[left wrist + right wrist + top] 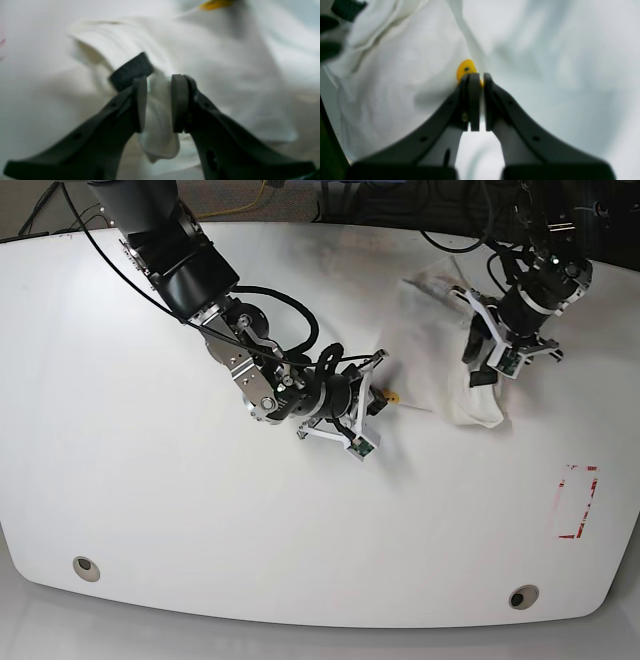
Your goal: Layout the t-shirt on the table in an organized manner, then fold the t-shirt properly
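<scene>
The white t-shirt (436,340) lies partly spread and partly bunched on the white table (200,510) at the back right. My right gripper (380,393) is shut on the shirt's thin left edge (460,30), right beside the small yellow emblem (465,68). The left gripper (492,375) is shut on a thick bunched fold of the t-shirt (160,120) at the right side, and the cloth hangs out below its pads (179,102). The emblem (215,3) shows at the top of the left wrist view.
A red tape rectangle (577,502) marks the table near the right edge. Two round grommet holes (86,568) (519,597) sit near the front edge. Cables and dark gear lie beyond the back edge (420,205).
</scene>
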Controlling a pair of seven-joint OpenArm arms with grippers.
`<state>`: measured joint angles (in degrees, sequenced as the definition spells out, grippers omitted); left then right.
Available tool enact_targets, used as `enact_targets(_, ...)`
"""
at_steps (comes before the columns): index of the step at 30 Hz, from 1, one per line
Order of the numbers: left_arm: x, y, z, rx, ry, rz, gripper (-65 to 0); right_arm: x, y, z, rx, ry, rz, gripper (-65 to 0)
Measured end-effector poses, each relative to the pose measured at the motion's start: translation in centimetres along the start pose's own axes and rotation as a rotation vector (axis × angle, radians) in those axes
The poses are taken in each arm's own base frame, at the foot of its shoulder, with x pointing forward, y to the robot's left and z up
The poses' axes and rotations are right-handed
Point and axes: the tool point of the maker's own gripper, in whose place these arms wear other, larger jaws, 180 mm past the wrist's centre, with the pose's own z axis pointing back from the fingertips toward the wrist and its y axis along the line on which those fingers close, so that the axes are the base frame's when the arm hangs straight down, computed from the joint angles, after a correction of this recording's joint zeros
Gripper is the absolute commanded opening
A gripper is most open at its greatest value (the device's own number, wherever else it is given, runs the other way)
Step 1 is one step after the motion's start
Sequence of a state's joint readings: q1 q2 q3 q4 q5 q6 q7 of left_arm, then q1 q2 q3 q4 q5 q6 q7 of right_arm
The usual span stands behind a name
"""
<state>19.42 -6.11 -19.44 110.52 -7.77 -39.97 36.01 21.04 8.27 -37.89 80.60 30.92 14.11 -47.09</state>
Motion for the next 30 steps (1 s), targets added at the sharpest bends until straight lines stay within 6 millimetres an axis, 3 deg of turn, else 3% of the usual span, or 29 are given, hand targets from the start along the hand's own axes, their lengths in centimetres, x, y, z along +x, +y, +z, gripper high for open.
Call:
enact_targets(10,-1.2,3.6,1.1,0.054,0.056,-0.069,-50.3,-0.7,0.4,-0.2,0.008,0.010,-0.014,-63.1)
enact_targets(16,-1.7,5.5,1.6,0.097,0.111,-0.144,-50.3,0.4,1.1,0.4,0.016,-0.026,0.010,-63.1)
enact_targets(23,1.2,9.7,3.3,0.241,0.020,-0.103,-50.3,1.8,2.3,0.6,0.040,-0.063,0.021,-63.1)
enact_targets(26,2.5,9.5,3.4,0.227,-0.046,-0.060,-50.3,2.3,2.7,0.4,0.040,-0.072,0.025,-63.1)
enact_targets(30,2.8,7.0,2.6,0.121,-0.071,-0.001,-50.3,2.8,3.4,0.2,0.061,-0.087,0.021,-63.1)
